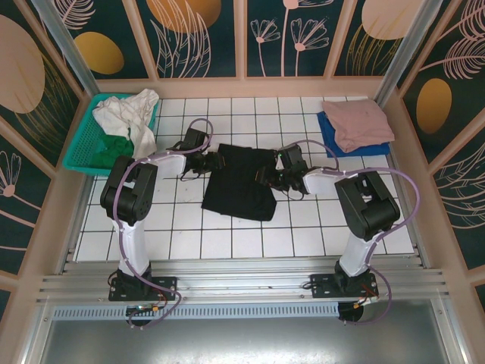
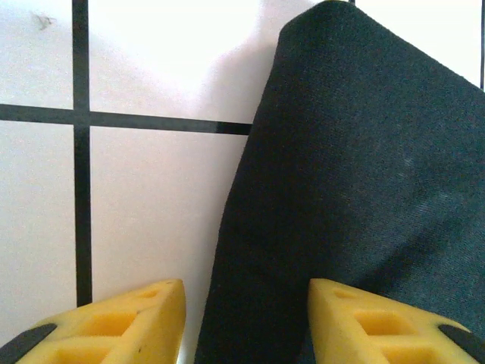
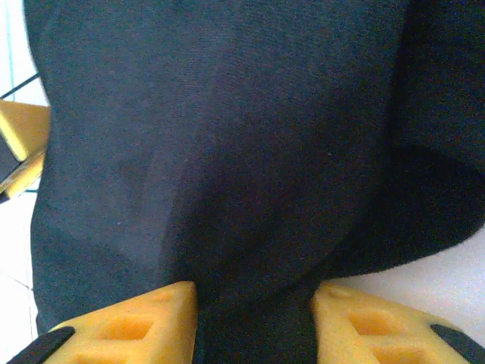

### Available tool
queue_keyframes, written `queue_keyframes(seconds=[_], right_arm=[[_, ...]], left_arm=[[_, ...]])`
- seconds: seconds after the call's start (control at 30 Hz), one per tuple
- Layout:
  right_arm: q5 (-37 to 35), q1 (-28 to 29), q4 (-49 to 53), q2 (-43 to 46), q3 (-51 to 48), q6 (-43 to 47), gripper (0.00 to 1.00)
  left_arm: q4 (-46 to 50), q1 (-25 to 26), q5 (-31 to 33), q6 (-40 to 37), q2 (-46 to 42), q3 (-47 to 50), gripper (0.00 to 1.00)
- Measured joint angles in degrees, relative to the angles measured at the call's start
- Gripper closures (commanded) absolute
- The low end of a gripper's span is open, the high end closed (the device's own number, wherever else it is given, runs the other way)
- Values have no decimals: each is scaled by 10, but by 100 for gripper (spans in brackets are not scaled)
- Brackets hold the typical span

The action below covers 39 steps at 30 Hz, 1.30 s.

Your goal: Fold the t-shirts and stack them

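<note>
The black t-shirt (image 1: 241, 184) lies partly folded mid-table. My left gripper (image 1: 217, 162) is at its upper left edge, open; the black t-shirt's (image 2: 356, 189) hem runs between the yellow fingers (image 2: 136, 318), with bare tile beside the left one. My right gripper (image 1: 267, 179) rests at the shirt's right side, jaws apart. There the black t-shirt (image 3: 227, 152) bulges up and fills the whole gap between the fingers (image 3: 364, 322). A dusty-pink t-shirt (image 1: 356, 120) lies folded on a blue t-shirt (image 1: 333, 136) at the back right.
A teal mesh basket (image 1: 82, 144) at the back left holds white (image 1: 129, 114) and green cloth (image 1: 117, 145). The white tiled table (image 1: 250, 235) is walled by patterned panels on three sides. Both arm bases stand at the near edge.
</note>
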<state>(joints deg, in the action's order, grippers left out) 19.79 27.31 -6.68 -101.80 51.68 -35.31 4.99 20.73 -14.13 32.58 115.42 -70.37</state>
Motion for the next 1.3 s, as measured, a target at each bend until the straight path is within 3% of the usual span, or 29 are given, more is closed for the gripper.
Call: queue_keyframes(seconds=[0.2,0.47,0.57,1.0,1.3], right_arm=[[-15,-1,17,18,7,7,59],[-147,11,134,12,68,37,48],[-159,12,148,10,69,39,46],[-182,38,177,-46,108,32,44],[-279,68,261,-57,141,12,44]], left_arm=[[1,0,0,0,0,0,54],[2,0,0,0,0,0,54],[2,0,0,0,0,0,55],[3,0,0,-9,0,-1,55],[8,0,1,-11,1,-3,56]])
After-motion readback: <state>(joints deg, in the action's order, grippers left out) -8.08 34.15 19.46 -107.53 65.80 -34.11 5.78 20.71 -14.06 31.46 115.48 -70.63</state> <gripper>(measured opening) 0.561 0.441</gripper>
